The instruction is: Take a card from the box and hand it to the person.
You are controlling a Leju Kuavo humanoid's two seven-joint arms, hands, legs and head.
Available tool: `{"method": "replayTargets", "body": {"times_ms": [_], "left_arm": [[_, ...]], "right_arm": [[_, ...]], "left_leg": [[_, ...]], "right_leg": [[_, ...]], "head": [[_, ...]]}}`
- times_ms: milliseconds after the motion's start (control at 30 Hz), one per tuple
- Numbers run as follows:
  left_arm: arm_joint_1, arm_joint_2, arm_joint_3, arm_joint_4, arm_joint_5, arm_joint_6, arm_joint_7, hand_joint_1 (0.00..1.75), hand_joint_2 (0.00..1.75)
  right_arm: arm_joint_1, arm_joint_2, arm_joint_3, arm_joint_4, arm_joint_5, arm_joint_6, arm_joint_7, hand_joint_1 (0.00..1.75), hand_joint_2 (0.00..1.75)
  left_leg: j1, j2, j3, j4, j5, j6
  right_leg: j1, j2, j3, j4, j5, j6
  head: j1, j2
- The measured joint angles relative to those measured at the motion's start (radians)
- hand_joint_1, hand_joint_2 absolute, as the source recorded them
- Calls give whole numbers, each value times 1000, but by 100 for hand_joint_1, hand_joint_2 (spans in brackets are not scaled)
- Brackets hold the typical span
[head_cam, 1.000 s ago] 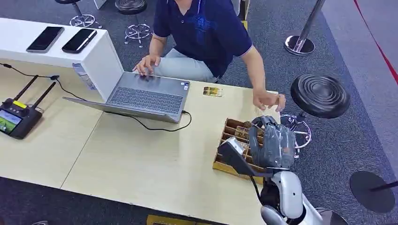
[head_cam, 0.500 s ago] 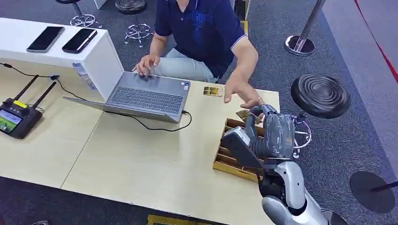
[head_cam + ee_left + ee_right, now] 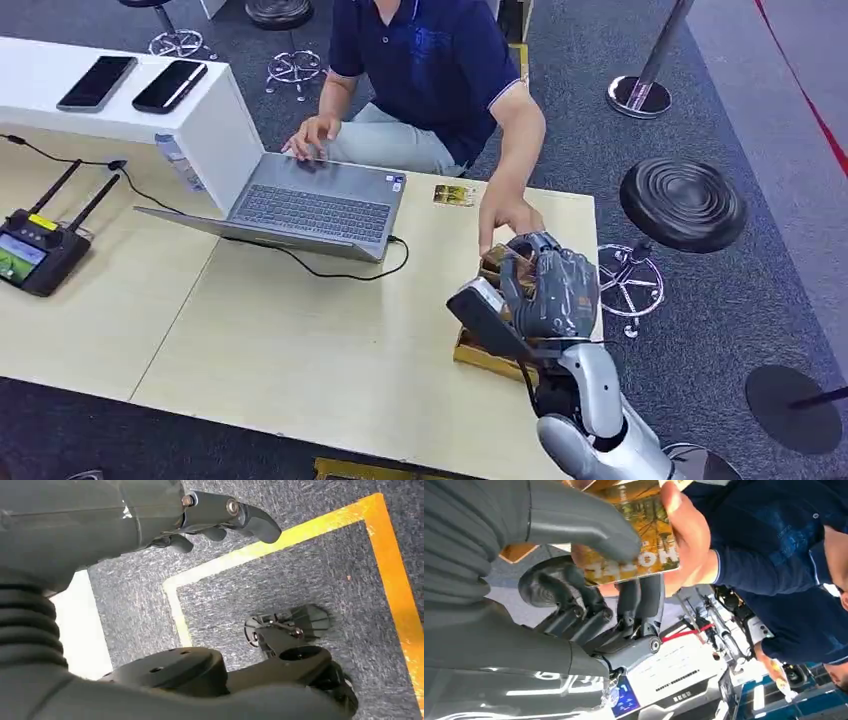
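In the head view the right hand (image 3: 545, 290) has lifted clear of the box (image 3: 490, 345) at the near right corner of the bench (image 3: 300, 340) and now hangs just above its far end, where a second ago it sat low among the compartments. The person's hand (image 3: 508, 218), which was out by the bench's right edge then, has swung in and now meets the robot's fingers from the far side; the card is too small to pick out here. A laptop (image 3: 300, 205) stands open further left, and another card (image 3: 453, 195) lies flat on the bench beyond the box. The left wrist view shows the left hand (image 3: 220, 522) hanging over grey carpet, fingers loosely apart and holding nothing. In the right wrist view the card (image 3: 634, 535) is pinched between the thick grey thumb (image 3: 584, 527) on its printed face and the darker fingers (image 3: 644, 602) behind, while the person's hand (image 3: 689, 540) already grips its other end. Both hold it at once, so the handover looks all but done; what remains, I judge, is for the right hand to let go.
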Motion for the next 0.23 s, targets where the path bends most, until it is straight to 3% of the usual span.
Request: {"method": "replayTargets", "body": {"times_ms": [233], "left_arm": [[3, 0, 0, 0, 12, 7, 0, 0, 0]], "right_arm": [[17, -3, 2, 6, -10, -33, 16, 0, 175]], "left_leg": [[0, 0, 0, 0, 0, 0]], "right_leg": [[0, 0, 0, 0, 0, 0]], "head": [[0, 0]]}}
